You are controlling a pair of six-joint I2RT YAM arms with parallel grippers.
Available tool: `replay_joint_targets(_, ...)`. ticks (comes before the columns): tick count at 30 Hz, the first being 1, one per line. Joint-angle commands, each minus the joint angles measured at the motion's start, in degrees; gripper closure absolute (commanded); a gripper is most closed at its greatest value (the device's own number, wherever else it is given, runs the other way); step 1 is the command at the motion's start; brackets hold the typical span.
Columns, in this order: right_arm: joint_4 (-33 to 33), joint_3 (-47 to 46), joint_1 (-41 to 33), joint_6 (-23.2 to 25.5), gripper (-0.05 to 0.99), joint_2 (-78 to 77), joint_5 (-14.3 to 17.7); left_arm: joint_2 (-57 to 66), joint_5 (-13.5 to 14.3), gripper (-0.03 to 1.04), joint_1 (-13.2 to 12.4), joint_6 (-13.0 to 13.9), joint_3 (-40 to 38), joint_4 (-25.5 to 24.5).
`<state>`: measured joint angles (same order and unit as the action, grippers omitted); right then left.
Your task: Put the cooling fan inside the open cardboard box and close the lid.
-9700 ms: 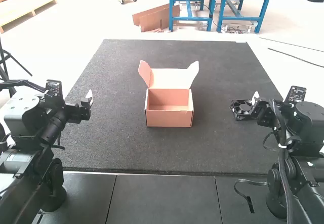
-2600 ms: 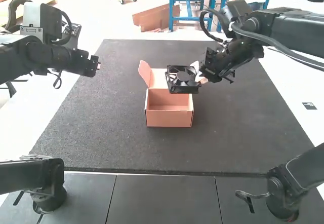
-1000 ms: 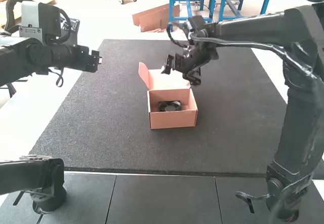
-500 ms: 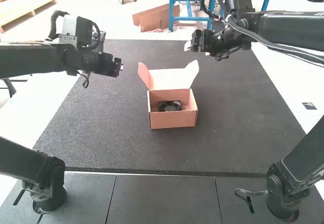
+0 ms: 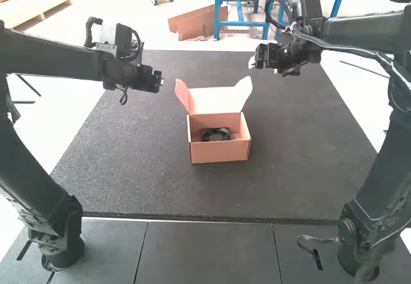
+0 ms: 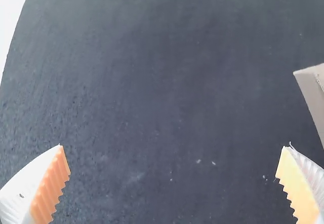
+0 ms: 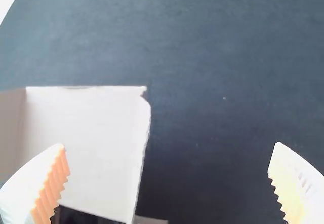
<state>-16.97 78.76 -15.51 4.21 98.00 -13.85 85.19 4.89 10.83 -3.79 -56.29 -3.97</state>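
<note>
Fan (image 5: 214, 134) lies flat on the floor of the box (image 5: 218, 150), below the rim, so the placing half of the task looks done and nothing stands proud to block the lid (image 5: 215, 99). The box sits near the middle of the mat (image 5: 128, 162), its front wall toward six o'clock. The lid stands up off the back edge at twelve, leaning slightly away, with a side flap (image 5: 183, 94) at each upper corner. That open stance is likely why both arms are gathered at the far side rather than over the opening. The right gripper (image 5: 257, 58) hangs at about one o'clock from the box, above and just behind the lid's right flap, its ribbed fingers (image 7: 48, 186) spread wide with nothing between them. Its wrist view looks down on a pale panel of the lid, which suggests it is placed to push that panel forward and down toward six. The left gripper (image 5: 156, 81) hangs at about ten o'clock, near the left flap but apart from it. Its fingers (image 6: 48, 193) are likewise parted and empty over bare mat, with a corner of cardboard at the edge of its view. I judge it is stationed there to steady the box or tuck that flap as the lid comes over. The risk is the light box sliding toward six under a one-sided push.
</note>
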Motion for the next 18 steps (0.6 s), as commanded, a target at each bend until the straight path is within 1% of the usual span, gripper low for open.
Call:
replay_joint_targets(1,-1.13,4.12,0.65,-0.69,0.03,1.67,-4.17,1.74,-1.9,0.04,-0.02,-2.36,-3.56,0.45)
replay_joint_targets(4,-3.16,6.76,0.74,-0.6,0.03,3.69,-6.98,4.02,-2.42,0.04,0.07,-3.24,-4.97,0.36)
replay_joint_targets(11,-7.02,11.59,0.83,-0.6,0.03,6.95,-10.06,7.89,-3.22,0.04,0.16,-3.59,-7.43,-0.34)
replay_joint_targets(13,-8.87,12.64,0.83,-0.78,0.03,7.91,-10.85,8.68,-5.5,0.04,0.16,-3.77,-8.13,-0.95)
replay_joint_targets(15,-10.1,13.52,0.83,-0.87,0.03,8.97,-11.64,9.38,-8.49,0.04,0.16,-4.03,-8.66,-1.39)
replay_joint_targets(18,-12.12,14.31,1.18,-1.57,0.04,10.55,-11.91,10.26,-12.8,0.04,0.16,-5.08,-8.75,-0.78)
